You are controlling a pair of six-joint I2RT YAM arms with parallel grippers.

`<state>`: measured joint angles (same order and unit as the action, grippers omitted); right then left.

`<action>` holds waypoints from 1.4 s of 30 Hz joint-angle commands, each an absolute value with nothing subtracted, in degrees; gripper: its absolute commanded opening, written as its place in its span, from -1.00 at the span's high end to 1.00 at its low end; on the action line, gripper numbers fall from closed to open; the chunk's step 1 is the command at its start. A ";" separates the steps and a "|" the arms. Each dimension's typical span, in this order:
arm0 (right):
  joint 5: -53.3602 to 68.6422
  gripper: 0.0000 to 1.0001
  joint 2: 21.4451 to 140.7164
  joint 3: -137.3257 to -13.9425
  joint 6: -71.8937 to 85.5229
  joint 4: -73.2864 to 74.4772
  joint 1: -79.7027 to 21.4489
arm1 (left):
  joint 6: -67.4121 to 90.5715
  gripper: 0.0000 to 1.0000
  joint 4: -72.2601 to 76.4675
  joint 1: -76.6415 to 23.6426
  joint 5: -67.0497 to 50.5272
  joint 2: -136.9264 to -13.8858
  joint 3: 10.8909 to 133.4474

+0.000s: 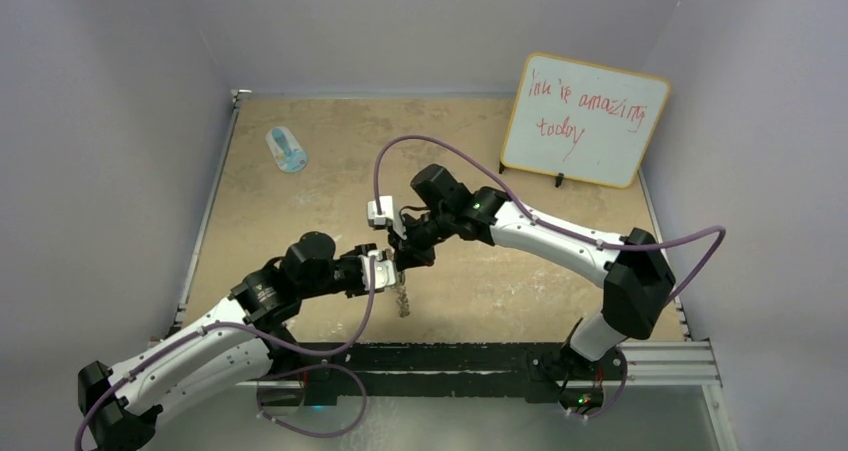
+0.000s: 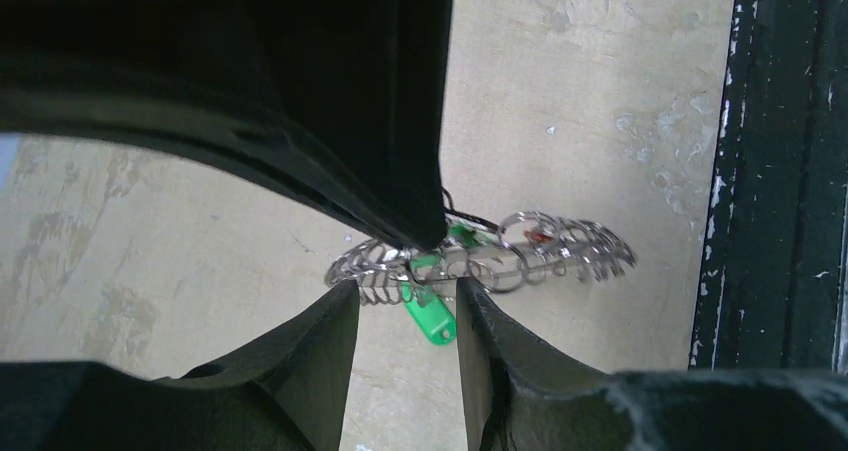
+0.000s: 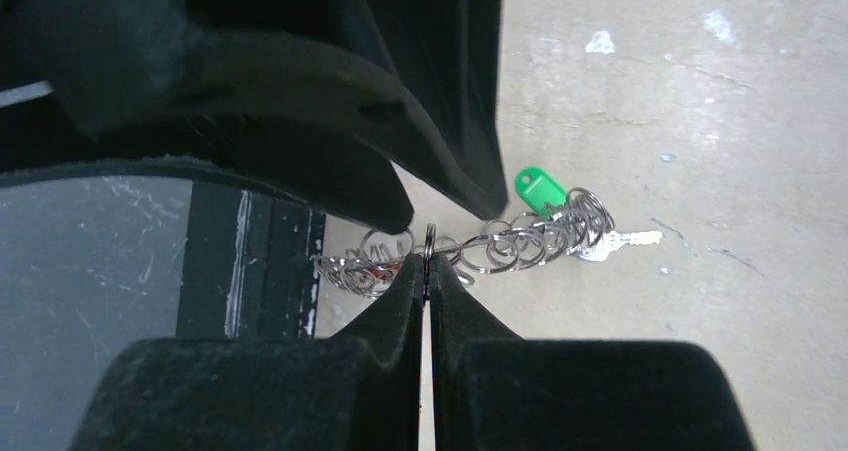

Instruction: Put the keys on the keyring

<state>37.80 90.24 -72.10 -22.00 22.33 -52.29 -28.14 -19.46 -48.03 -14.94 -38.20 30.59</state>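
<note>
Now my right gripper pinches a loop of the keyring, its long axis lying crosswise just beyond my left gripper, jaws apart, green-tagged key hanging just past them.

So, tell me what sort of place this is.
Probably a robot lab test cell: plain walls box in a worn tabletop, a mounting rail lines its near edge, with a handwritten whiteboard at the back.

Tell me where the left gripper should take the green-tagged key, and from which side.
Probably by the green tag, coming straight on from the left gripper's present side. The tag sticks out clear of the keyring's tangled loops and lies just beyond the open fingertips, while the right gripper pinches one loop.
</note>
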 commanded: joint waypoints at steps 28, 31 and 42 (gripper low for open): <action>37.07 1.00 91.23 -76.31 -23.12 23.94 -54.84 | -29.27 0.62 -15.56 -48.16 -20.24 -40.17 32.68; 36.92 1.00 91.23 -76.25 -23.25 23.82 -54.84 | -29.34 0.87 -15.51 -48.23 -20.43 -40.47 32.54; 36.13 0.49 85.92 -70.57 -19.15 15.42 -52.87 | -24.93 1.00 -12.99 -48.16 -18.76 -40.97 31.49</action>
<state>35.94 90.89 -72.82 -21.71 23.09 -54.19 -28.38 -19.03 -48.03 -17.85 -41.98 31.59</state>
